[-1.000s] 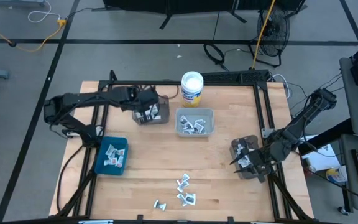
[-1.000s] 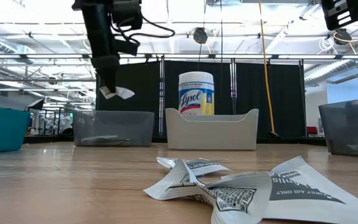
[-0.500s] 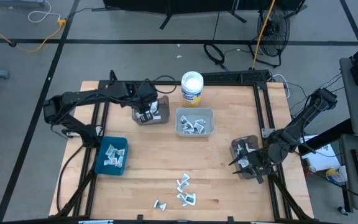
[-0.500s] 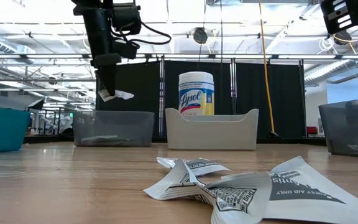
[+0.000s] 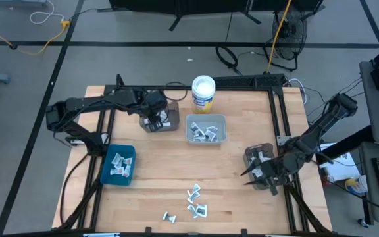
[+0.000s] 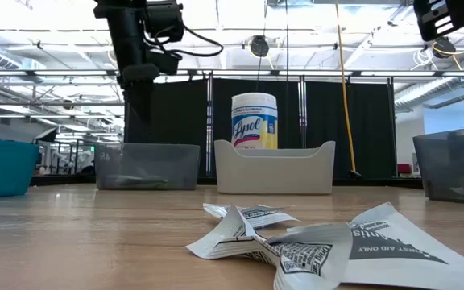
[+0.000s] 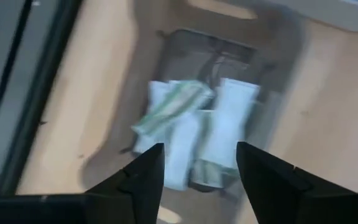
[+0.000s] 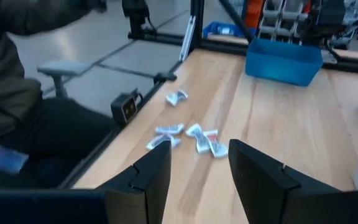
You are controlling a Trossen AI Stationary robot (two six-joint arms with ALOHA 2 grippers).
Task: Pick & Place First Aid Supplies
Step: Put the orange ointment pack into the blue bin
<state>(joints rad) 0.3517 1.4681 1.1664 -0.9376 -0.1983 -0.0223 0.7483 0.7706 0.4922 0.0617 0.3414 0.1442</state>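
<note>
On the table stood four bins. From the left, the blue bin held about six small packets. Next, the left grey bin at the far side held a few packets, perhaps four, one with green print. The left gripper hung just above this bin, pointing down, its arm stretched in from the left edge; its fingers stood apart and held nothing. The white bin in the middle contained some five packets, with one round tub just behind it. Near the front edge lay about six loose packets on the wood. At the right, the right gripper rested over the dark bin, its arm bent low, fingers apart and empty.
</note>
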